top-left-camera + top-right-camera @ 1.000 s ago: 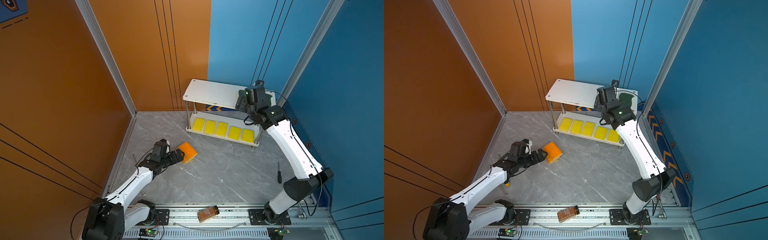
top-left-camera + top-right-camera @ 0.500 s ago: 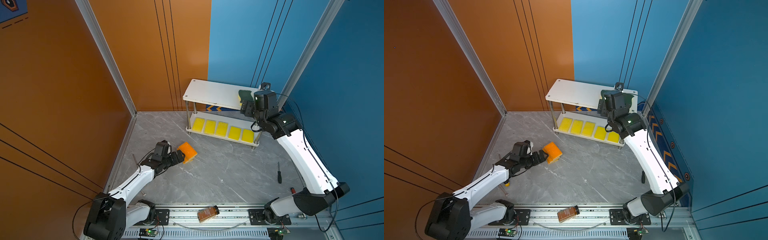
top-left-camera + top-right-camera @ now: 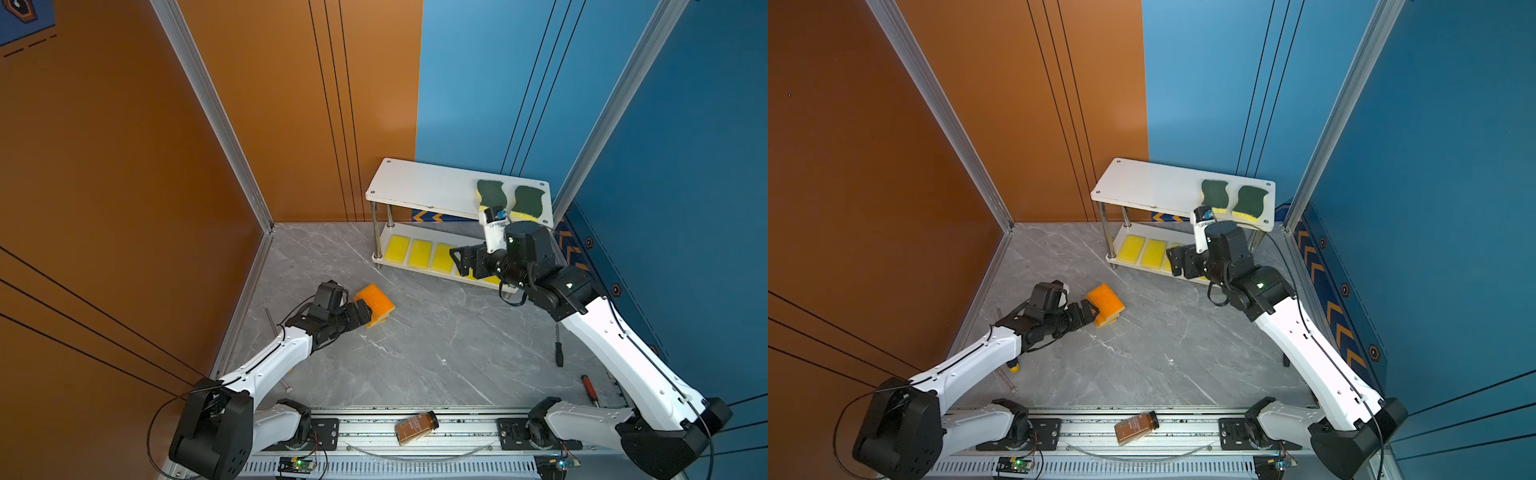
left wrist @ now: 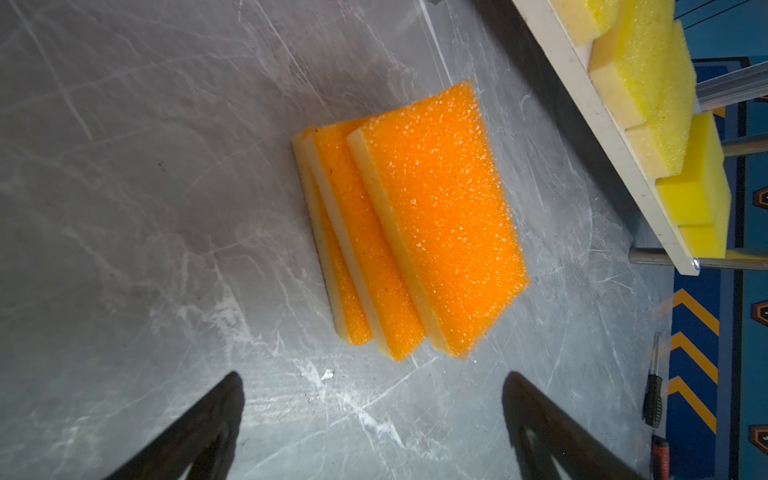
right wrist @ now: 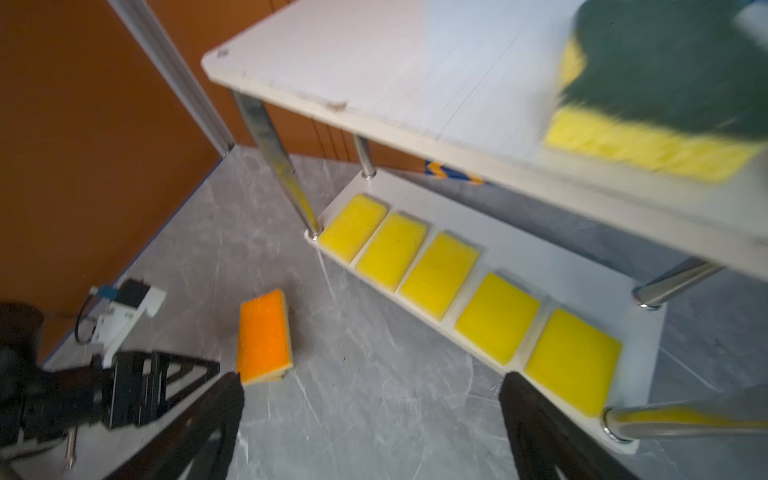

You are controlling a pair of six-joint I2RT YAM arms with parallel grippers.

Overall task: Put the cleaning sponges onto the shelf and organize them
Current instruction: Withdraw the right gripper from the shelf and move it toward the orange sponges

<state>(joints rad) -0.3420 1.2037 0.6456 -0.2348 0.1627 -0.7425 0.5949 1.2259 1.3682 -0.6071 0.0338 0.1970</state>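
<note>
1. The left fingers (image 4: 224, 399) stand wide apart and empty, low over the grey counter (image 4: 124, 208).
2. Just beyond their tips, not touching them, three orange-topped sponges (image 4: 436, 216) lie on the counter in a staggered stack, roughly centred between the two fingers.
3. Farther past that stack stands the shelf (image 3: 415, 187), two white boards on shiny metal posts.
4. Five yellow sponges (image 5: 440, 270) sit in a row along its lower board, beyond the tips of the right fingers (image 5: 523, 403).
5. Two green-topped sponges (image 3: 490, 193) lie side by side at one end of the upper board, higher than the right fingers.
6. The right fingers are spread wide, holding nothing, in front of the lower board.
</note>
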